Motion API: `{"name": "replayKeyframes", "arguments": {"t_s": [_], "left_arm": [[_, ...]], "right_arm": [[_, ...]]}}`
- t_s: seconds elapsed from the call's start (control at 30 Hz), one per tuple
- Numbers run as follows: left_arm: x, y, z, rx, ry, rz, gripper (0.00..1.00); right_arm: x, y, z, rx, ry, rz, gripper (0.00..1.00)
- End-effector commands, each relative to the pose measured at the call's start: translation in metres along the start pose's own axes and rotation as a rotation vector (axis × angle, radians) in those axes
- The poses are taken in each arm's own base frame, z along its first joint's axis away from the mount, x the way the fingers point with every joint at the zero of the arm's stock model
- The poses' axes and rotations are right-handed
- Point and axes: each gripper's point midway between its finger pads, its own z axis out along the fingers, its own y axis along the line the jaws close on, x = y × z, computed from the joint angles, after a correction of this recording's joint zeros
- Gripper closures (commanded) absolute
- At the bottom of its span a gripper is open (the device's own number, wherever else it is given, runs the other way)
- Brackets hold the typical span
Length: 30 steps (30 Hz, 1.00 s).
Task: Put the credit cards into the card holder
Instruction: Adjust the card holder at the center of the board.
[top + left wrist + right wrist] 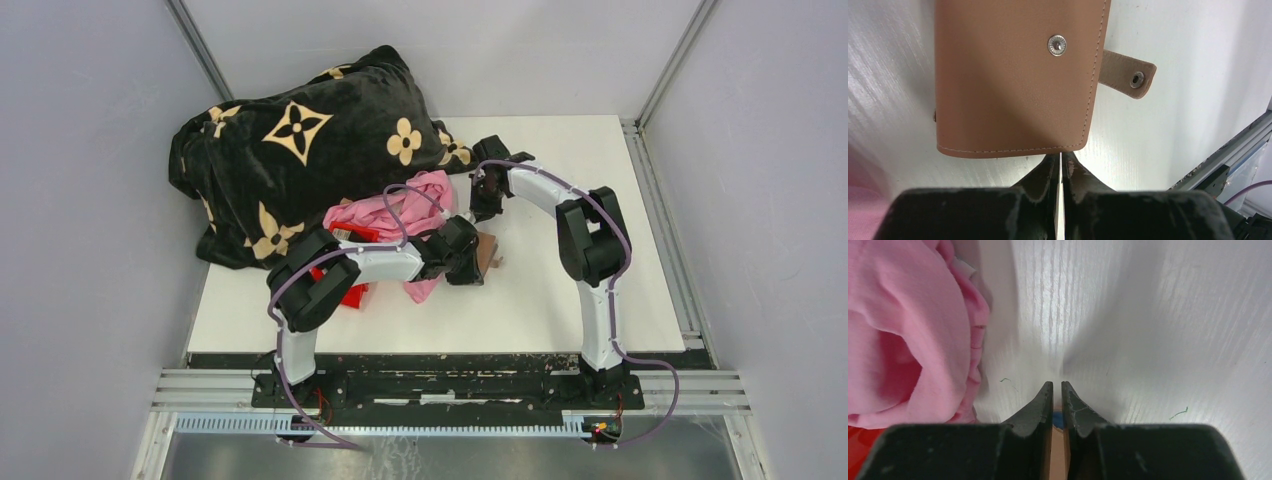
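Note:
The brown card holder (488,256) lies closed on the white table, outer face up (1013,80), its snap tab (1128,74) undone and sticking out to the right. My left gripper (476,262) has its tips (1060,155) right at the holder's near edge. Its jaws are almost together, with only a hairline white sliver between them; I cannot tell whether that is a card's edge or the table. My right gripper (488,200) hovers just beyond the holder, its jaws (1057,384) a narrow gap apart and empty. Through that gap show tan leather and a bit of blue (1058,418), perhaps a card. No other credit cards show.
A pink cloth (400,215) lies left of both grippers, close beside the right one (908,330), partly over a red bin (350,290). A black blanket with gold flowers (300,150) fills the far left. The table's metal rail (1218,165) runs along the near edge.

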Motion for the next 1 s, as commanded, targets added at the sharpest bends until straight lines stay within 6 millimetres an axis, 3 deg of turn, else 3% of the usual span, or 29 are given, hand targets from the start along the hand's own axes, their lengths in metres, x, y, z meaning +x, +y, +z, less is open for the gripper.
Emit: {"name": "replayKeyframes", "arguments": {"t_s": [0.0, 0.2, 0.43, 0.57, 0.67, 0.83, 0.97], "left_arm": [[-0.015, -0.031, -0.017, 0.079, -0.045, -0.025, 0.89], [-0.028, -0.04, -0.052, 0.069, -0.113, 0.016, 0.82], [-0.073, -0.035, -0.133, -0.028, -0.343, 0.068, 0.68], [-0.09, -0.008, -0.183, -0.155, -0.491, 0.05, 0.61], [-0.092, 0.018, -0.206, -0.25, -0.558, 0.013, 0.57], [-0.082, 0.067, -0.219, -0.467, -0.576, -0.006, 0.57], [-0.074, 0.097, -0.22, -0.596, -0.565, 0.018, 0.58]], "right_arm": [[-0.02, 0.013, -0.009, -0.026, -0.051, -0.031, 0.83], [-0.041, 0.018, -0.033, -0.026, -0.127, -0.048, 0.76], [-0.068, 0.043, -0.084, -0.091, -0.274, -0.068, 0.56], [-0.064, 0.064, -0.101, -0.1, -0.298, -0.134, 0.49], [-0.054, 0.085, -0.104, -0.121, -0.295, -0.161, 0.47], [-0.032, 0.118, -0.106, -0.164, -0.275, -0.195, 0.46], [-0.018, 0.128, -0.109, -0.183, -0.264, -0.194, 0.46]]}}
